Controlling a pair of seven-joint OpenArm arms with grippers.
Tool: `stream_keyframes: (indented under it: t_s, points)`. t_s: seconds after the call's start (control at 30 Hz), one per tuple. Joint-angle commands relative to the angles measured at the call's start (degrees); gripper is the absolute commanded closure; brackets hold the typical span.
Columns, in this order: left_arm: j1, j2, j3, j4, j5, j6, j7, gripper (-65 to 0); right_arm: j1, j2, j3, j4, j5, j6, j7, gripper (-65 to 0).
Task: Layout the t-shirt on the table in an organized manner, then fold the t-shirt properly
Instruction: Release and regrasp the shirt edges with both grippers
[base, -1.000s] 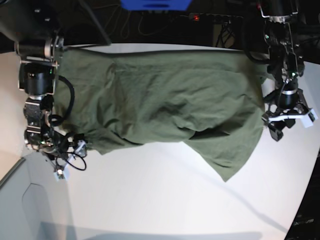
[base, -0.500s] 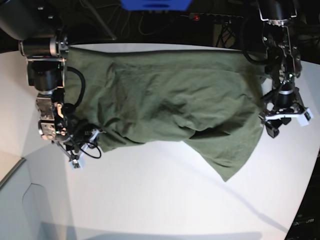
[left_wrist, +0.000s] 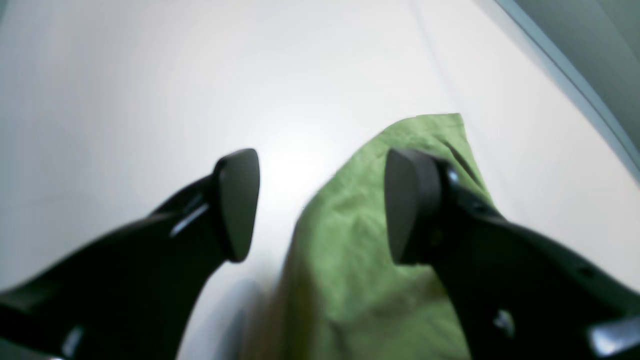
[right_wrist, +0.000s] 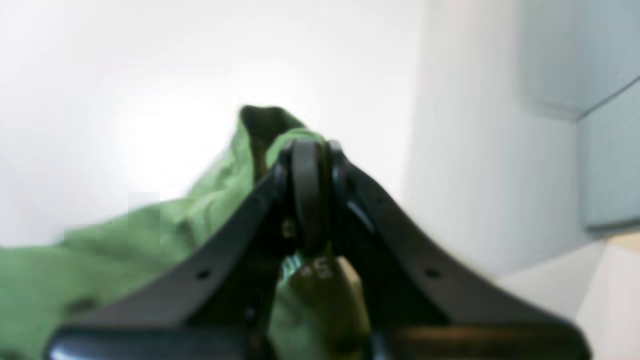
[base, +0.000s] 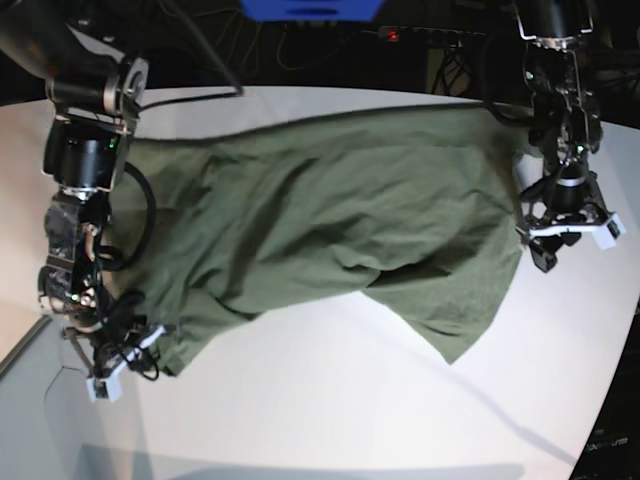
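The olive-green t-shirt (base: 350, 210) lies wrinkled across the far half of the white table (base: 330, 400), one flap reaching toward the front right. My right gripper (base: 125, 358) is at the shirt's front-left corner, shut on a bunched fold of cloth. In the right wrist view, the right gripper (right_wrist: 310, 165) has its fingers pressed together with t-shirt (right_wrist: 150, 235) fabric caught between them. My left gripper (base: 568, 240) hovers at the shirt's right edge. In the left wrist view, the left gripper (left_wrist: 322, 205) stands open, the t-shirt (left_wrist: 360, 250) edge below its right finger (left_wrist: 412, 205).
Behind the table are dark cables, a power strip with a red light (base: 392, 35) and a blue object (base: 310, 8). A grey panel (base: 40, 420) sits at the front left. The table's curved edge (base: 600, 400) runs down the right side.
My right gripper has shut on the shirt's left corner and drawn it toward the front left, pulling the cloth off the far-left edge. The left gripper has hardly moved.
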Motion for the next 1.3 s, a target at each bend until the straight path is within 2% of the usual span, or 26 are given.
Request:
stream_keyframes:
  t_s: [0.0, 0.2, 0.33, 0.37, 0.47, 0.53, 0.67, 0.8, 1.0, 1.03, 1.1, 1.2, 1.27]
  points:
    - [-0.5, -0.7, -0.2, 0.9, 0.0, -0.6, -1.4, -38.2, 1.3, 0.4, 1.6, 1.7, 0.2, 0.1, 0.9, 0.0]
    - [-0.9, -0.7, -0.2, 0.9, 0.0, -0.6, -1.4, -38.2, 2.3, -1.6, 6.7, 3.7, 0.0, -0.3, 3.2, 0.0]
    - [-1.0, -0.5, -0.2, 0.9, 0.0, -0.6, -1.4, -38.4, -0.4, -1.6, 10.6, 3.8, 0.1, -6.7, 3.3, 0.0]
    - [-1.5, -0.4, -0.2, 0.8, 0.0, -0.6, -1.4, -38.4, -1.2, -1.6, 11.4, 3.8, 0.2, -7.4, 3.3, 0.0]
    - [-3.6, 0.0, 0.3, -1.3, 0.0, -0.6, -1.4, -38.4, -4.8, -1.7, 12.8, 4.1, 0.2, -7.5, 3.5, 0.0]
    - [-5.9, 0.2, 3.2, -4.4, 0.0, -0.6, -1.4, -38.4, -8.2, -1.9, 12.7, 6.6, 0.3, -6.9, 4.6, 0.0]
    - [-11.7, 0.3, 9.4, -12.6, 0.0, -0.3, -1.7, -38.4, -15.4, -4.9, 11.9, 14.8, 0.3, -6.8, 8.5, 0.0]
    - [-18.4, 0.4, 14.3, -21.9, 0.0, -0.1, -1.7, -38.3, -19.1, -5.5, 8.4, 19.5, 0.3, -6.4, 8.5, 0.0]
    - [-23.7, 0.4, 15.8, -30.9, 0.0, -0.1, -1.6, -37.1, -21.3, -5.5, 6.1, 22.2, 0.3, -6.4, 8.2, 0.0]
    - [-24.3, 0.4, 15.8, -32.0, 0.0, -0.1, -1.5, -34.1, -21.4, -5.5, 6.1, 22.4, 0.3, -6.4, 8.2, 0.0]
    - [-24.3, 0.3, 15.9, -33.2, 0.0, -0.1, -1.5, -23.6, -21.7, -5.5, 6.2, 23.1, 0.3, -6.4, 8.2, 0.0]
    - [-24.2, -0.1, 15.9, -34.0, 0.0, -0.1, -1.5, -0.2, -22.9, -5.5, 6.4, 25.3, 0.3, -6.4, 8.2, 0.0]
    - [-23.6, -0.3, 15.5, -34.0, 0.0, -0.1, -1.5, -0.3, -24.0, -5.5, 6.3, 26.7, 0.3, -6.4, 8.6, 0.0]
